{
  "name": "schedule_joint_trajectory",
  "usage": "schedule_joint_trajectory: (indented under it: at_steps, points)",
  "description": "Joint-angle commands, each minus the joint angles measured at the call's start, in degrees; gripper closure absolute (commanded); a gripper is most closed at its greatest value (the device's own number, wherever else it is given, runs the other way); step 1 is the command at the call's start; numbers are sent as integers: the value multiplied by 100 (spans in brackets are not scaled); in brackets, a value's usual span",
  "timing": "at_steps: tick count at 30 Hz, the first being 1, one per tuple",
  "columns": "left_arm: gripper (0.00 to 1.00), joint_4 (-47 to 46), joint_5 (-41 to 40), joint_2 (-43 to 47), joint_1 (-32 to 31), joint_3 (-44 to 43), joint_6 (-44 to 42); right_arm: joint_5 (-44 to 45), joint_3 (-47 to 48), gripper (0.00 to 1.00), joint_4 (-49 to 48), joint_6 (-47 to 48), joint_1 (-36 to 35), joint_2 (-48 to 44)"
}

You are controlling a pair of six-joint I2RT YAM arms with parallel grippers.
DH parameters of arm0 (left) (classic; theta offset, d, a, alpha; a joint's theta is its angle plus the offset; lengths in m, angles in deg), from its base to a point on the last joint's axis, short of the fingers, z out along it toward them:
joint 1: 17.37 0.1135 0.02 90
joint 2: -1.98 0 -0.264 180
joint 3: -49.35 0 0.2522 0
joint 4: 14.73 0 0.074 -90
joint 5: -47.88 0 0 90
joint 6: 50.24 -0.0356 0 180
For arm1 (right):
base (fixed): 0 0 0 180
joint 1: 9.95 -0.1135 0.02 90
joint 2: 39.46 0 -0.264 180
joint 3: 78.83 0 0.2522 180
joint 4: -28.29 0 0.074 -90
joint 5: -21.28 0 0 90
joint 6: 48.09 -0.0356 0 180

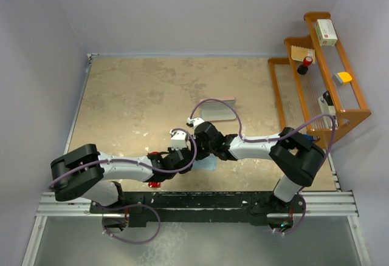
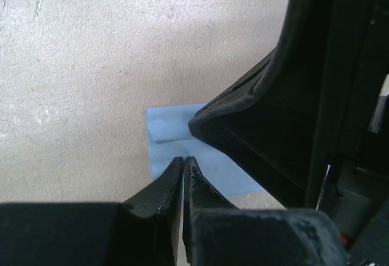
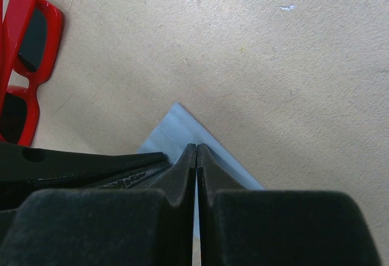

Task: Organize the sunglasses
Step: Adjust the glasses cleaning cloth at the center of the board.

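Presently both pairs of jaws sit pressed together at the blue cloth [image 2: 176, 133] — cloth-handling stage, apparently — next, they must part to take the red sunglasses [image 3: 29, 47] nearby.

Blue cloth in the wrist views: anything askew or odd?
Minor only. The blue cloth is not lying flat: in the left wrist view, a strip along one edge is folded back onto itself. The red sunglasses lie apart from it on the bare table. Nothing looks spilled or damaged.
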Motion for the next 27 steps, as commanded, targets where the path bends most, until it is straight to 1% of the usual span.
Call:
schedule_joint_trajectory:
  at_steps: [1, 12, 27]
  points:
    - [100, 226, 146, 34, -102, 18, 192, -42, 126, 100, -49, -41, -13, 58]
    - [100, 721, 135, 159, -425, -29, 462, -55, 153, 100, -25, -27, -13, 87]
    - [100, 916, 77, 213, -664, 82, 695, -60, 171, 100, 36, 10, -20, 67]
